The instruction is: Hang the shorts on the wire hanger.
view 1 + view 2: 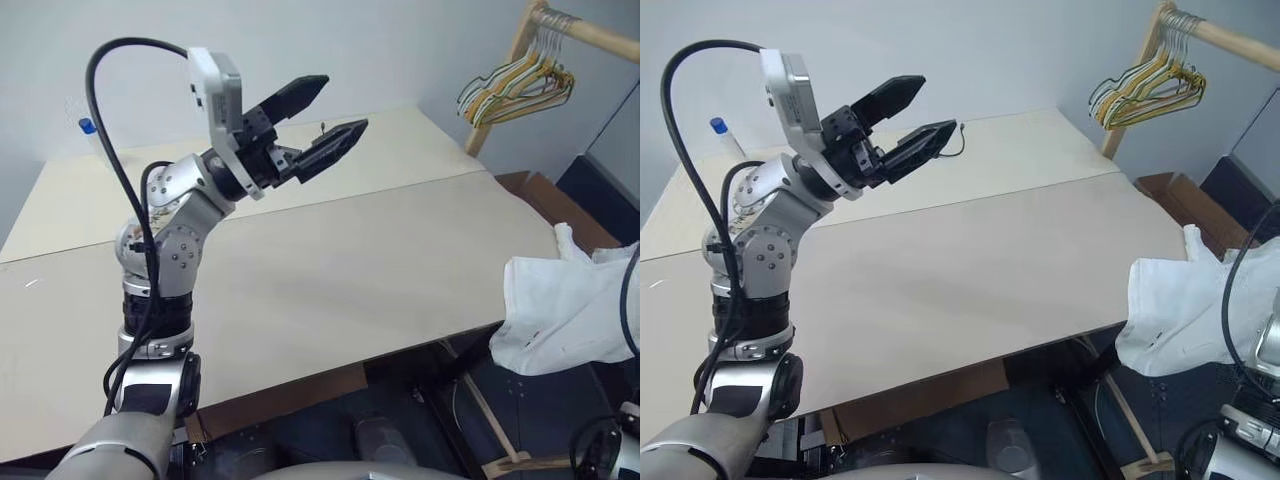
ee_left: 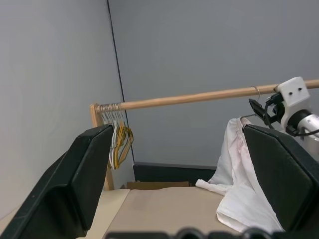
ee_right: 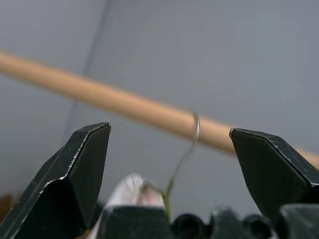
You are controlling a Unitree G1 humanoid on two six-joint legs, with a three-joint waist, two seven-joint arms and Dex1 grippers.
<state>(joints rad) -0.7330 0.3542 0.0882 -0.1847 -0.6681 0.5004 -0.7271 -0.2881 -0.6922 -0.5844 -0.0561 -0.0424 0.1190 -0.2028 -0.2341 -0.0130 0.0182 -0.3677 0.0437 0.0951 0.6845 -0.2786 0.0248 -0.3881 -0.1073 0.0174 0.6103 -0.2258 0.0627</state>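
Note:
The white shorts (image 1: 565, 315) hang past the table's right edge, with a small red mark low on the fabric. They hang from the thin wire hanger, whose hook (image 3: 194, 132) sits over the wooden rail (image 3: 114, 102). Below the hook, my right gripper (image 3: 169, 129) is open and empty, with the top of the shorts (image 3: 132, 191) just ahead of it. High over the table's far left, my left gripper (image 1: 345, 103) stands open and empty, pointing toward the rail and the shorts (image 2: 239, 189).
A bunch of yellow, green and white hangers (image 1: 515, 85) hangs at the rail's far end. The long beige table (image 1: 330, 270) spreads in front of me. A cardboard box (image 1: 545, 195) sits on the floor to its right, and a blue-capped bottle (image 1: 88, 127) stands at the back left.

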